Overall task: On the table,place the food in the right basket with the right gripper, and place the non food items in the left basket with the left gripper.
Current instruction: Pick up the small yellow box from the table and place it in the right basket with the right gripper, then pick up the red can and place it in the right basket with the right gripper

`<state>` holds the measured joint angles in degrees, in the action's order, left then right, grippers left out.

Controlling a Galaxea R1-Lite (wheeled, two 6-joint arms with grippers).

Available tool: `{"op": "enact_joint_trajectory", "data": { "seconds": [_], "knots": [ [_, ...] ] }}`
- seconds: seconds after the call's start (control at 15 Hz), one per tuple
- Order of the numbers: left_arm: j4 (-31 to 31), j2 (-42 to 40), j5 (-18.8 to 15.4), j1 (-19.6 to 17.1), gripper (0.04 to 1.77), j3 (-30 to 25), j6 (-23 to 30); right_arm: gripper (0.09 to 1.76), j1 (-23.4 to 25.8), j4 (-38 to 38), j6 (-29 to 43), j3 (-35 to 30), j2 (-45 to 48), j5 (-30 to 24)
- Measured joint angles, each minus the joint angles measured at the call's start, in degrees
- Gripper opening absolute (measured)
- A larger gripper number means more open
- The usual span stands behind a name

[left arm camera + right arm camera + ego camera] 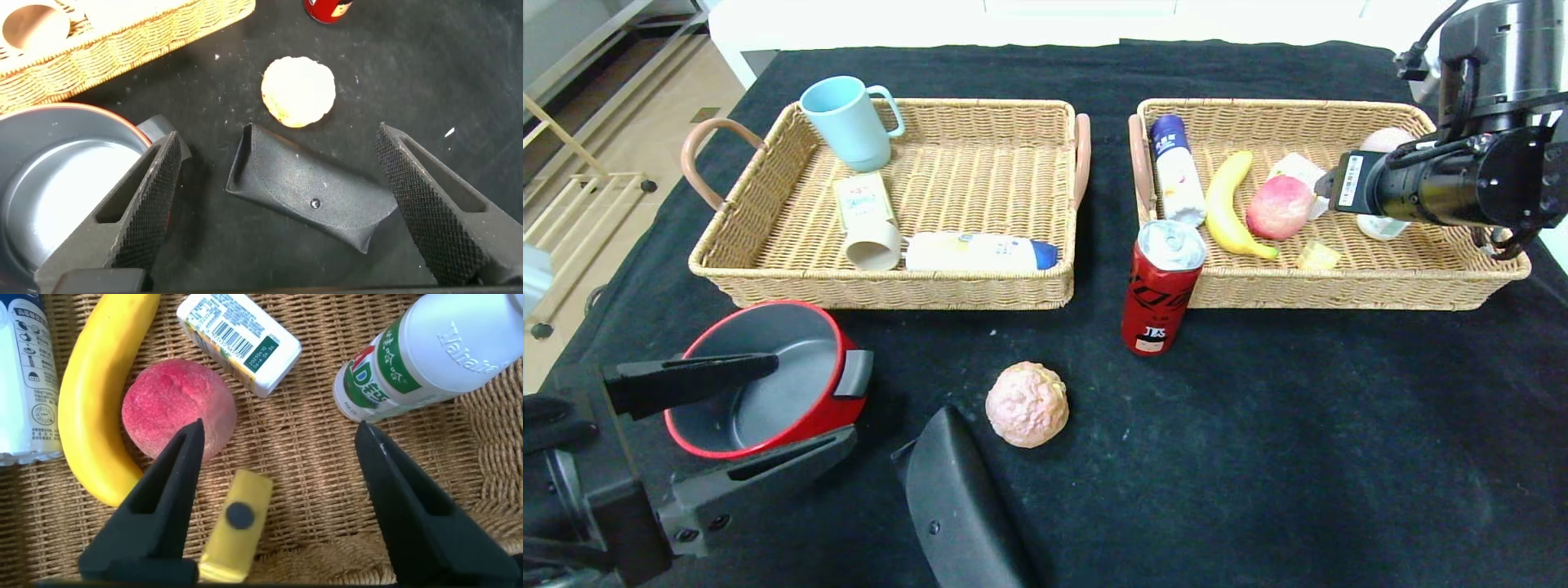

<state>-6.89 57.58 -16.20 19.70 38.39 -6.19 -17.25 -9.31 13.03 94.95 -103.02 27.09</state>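
My right gripper (278, 445) hangs open inside the right basket (1339, 290). A small yellow wrapped piece (235, 527) is falling to the wicker from between its fingers, close to one finger and beside a peach (176, 408) and a banana (94, 392). On the cloth in front stand a red can (1160, 286), a pink-yellow round food ball (1027, 404), a black glasses case (956, 498) and a red pot (792, 309). My left gripper (282, 175) is open near the red pot, to the left of the glasses case (310, 192), with no contact.
The left basket (890, 290) holds a blue mug (849, 122), a small box, a tipped cup and a white tube. The right basket also holds a blue-capped bottle (1176, 167), a white carton (241, 339) and a white bottle (425, 363). The right arm (1437, 188) crosses that basket's right end.
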Motion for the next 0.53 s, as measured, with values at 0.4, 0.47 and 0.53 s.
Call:
{"op": "enact_joint_trajectory", "data": {
  "seconds": [0.4, 0.47, 0.53],
  "knots": [
    [0.00, 0.35, 0.02, 0.06, 1.72, -0.07, -0.02, 1.55, -0.39, -0.22, -0.61, -0.09, 0.33, 0.02],
    [-0.02, 0.30, 0.05, 0.06, 1.72, -0.07, 0.00, 1.57, -0.46, -0.24, -1.16, -0.11, 0.43, 0.02],
    [-0.09, 0.28, 0.02, 0.02, 1.72, -0.07, -0.02, 1.59, -0.52, -0.24, -1.43, -0.11, 0.49, 0.00]
  ]
}}
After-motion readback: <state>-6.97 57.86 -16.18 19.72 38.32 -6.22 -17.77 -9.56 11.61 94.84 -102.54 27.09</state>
